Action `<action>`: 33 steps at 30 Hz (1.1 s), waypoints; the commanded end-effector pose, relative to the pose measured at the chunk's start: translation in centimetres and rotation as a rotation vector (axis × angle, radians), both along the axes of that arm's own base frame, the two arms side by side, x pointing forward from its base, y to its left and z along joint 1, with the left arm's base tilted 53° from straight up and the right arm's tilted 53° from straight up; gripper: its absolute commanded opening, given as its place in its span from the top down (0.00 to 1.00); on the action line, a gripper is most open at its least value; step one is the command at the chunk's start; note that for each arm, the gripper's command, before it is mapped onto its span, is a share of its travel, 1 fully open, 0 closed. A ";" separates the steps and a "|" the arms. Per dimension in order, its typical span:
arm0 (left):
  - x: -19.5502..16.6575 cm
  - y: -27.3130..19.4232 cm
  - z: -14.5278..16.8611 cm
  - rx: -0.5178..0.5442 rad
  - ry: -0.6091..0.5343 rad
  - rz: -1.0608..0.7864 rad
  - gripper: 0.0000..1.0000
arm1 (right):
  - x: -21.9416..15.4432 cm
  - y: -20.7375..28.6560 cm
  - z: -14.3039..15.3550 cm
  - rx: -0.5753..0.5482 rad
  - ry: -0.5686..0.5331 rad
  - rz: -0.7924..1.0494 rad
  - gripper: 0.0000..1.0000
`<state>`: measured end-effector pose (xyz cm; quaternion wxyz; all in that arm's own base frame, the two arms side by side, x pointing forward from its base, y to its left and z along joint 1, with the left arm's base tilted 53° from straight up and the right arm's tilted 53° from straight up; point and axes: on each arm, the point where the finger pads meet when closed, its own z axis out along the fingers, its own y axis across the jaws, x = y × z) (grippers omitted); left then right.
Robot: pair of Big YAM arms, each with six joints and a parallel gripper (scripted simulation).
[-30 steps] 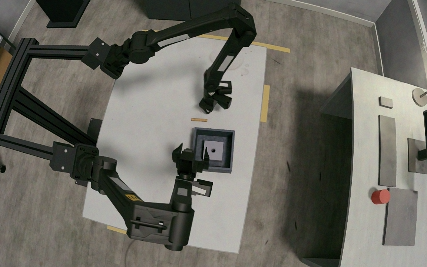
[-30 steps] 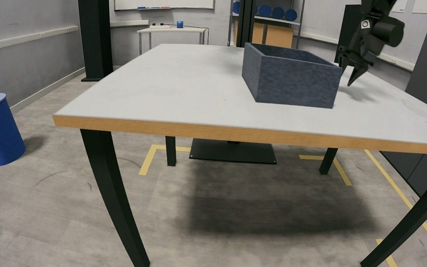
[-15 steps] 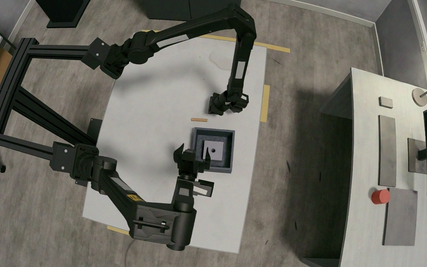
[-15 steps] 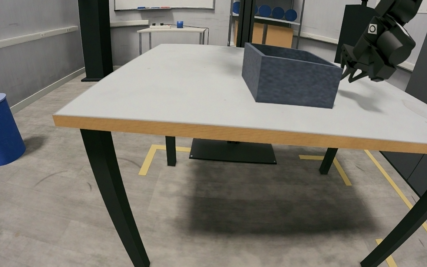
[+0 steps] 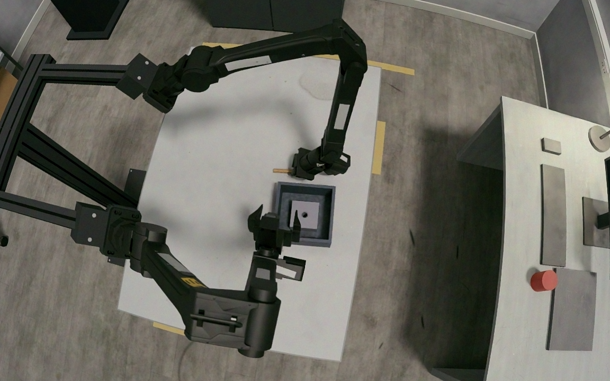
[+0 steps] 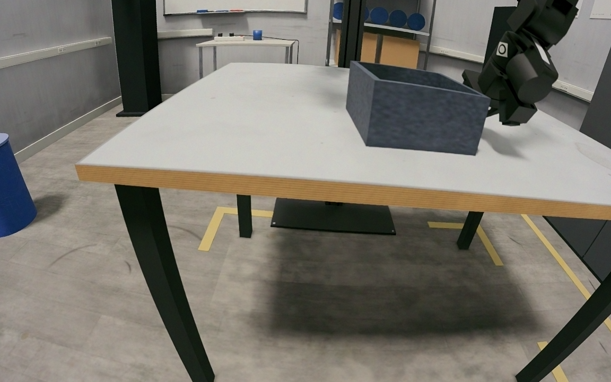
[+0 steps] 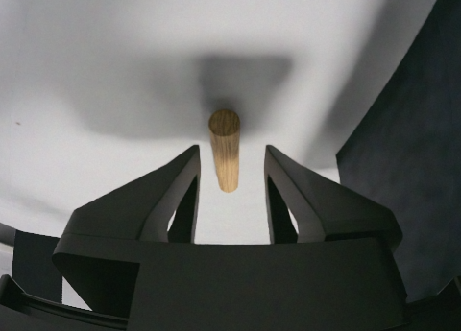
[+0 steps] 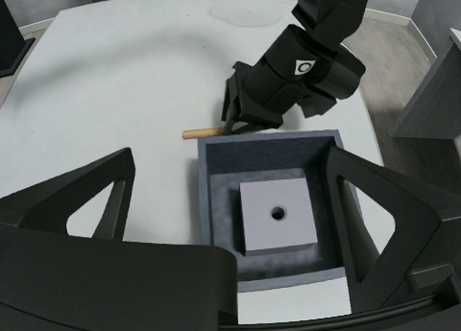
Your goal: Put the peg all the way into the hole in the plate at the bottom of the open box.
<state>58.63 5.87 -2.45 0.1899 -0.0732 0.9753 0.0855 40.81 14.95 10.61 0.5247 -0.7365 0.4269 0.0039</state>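
The wooden peg (image 5: 281, 170) (image 7: 226, 151) (image 8: 203, 133) lies flat on the table just outside the dark blue-grey box (image 5: 333, 208) (image 6: 421, 113) (image 7: 423, 130) (image 8: 204, 201). My left gripper (image 5: 292, 171) (image 7: 232, 155) (image 8: 225, 129) is low and tilted at one end of the peg. Its fingers are partly open, with a gap on both sides of the peg. The pale plate (image 5: 311, 208) (image 8: 259, 235) lies on the box's bottom, and its round hole (image 5: 304, 215) (image 8: 279, 213) is empty. My right gripper (image 5: 279, 210) (image 8: 230, 157) is wide open and empty, above the box's near side.
The box walls stand up around the plate, close beside my left gripper. The white table (image 5: 203, 156) (image 6: 251, 118) carries the box near its edge. A separate desk (image 5: 525, 331) with a red cup (image 5: 544, 281) stands beyond the table.
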 end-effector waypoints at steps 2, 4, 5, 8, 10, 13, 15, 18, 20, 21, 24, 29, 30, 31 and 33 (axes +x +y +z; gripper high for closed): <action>0.1 1.1 -1.2 -0.007 0.006 0.031 0.72 | -0.1 0.0 0.0 0.002 -0.002 0.002 0.00; 0.2 1.1 -1.5 -0.008 0.006 0.030 0.74 | -0.1 0.0 0.0 0.002 -0.002 0.002 0.00; 0.3 0.9 -1.7 -0.008 0.006 0.026 0.75 | -0.1 0.0 0.0 0.002 -0.002 0.002 0.00; 0.4 0.8 -1.8 -0.008 0.006 0.023 0.77 | -0.1 0.0 0.0 0.002 -0.002 0.002 0.00; 0.3 0.9 -2.0 -0.008 0.007 0.024 0.79 | -0.1 0.0 0.0 0.002 -0.002 0.002 0.00; 0.1 0.8 -2.2 -0.008 0.011 0.023 0.81 | -0.1 0.0 0.0 0.002 -0.002 0.002 0.00; 0.3 0.7 -1.1 -0.007 -0.007 0.022 0.81 | -0.1 0.0 0.0 0.002 -0.002 0.002 0.00; 0.3 0.8 -2.2 -0.008 0.008 0.024 0.81 | -0.1 0.0 0.0 0.002 -0.002 0.002 0.00; 0.3 0.9 -2.1 -0.008 0.009 0.025 0.81 | -0.1 0.0 0.0 0.002 -0.002 0.002 0.00; 0.4 0.9 -2.1 -0.008 0.009 0.025 0.81 | -0.1 0.0 0.0 0.002 -0.002 0.002 0.00; 0.3 0.9 -2.1 -0.009 0.013 0.025 0.81 | -0.1 0.0 0.0 0.002 -0.002 0.002 0.00; 0.3 0.9 -2.1 -0.009 0.014 0.024 0.81 | -0.1 0.0 0.0 0.002 -0.002 0.002 0.00; 0.6 0.7 -0.8 -0.008 0.001 0.021 0.83 | -0.1 0.0 0.0 0.002 -0.002 0.002 0.00; 0.6 0.4 -0.6 -0.011 -0.001 0.027 0.84 | -0.1 0.0 0.0 0.002 -0.002 0.002 0.00; 0.5 0.4 -0.7 -0.011 0.002 0.027 0.87 | -0.1 0.0 0.0 0.002 -0.002 0.002 0.00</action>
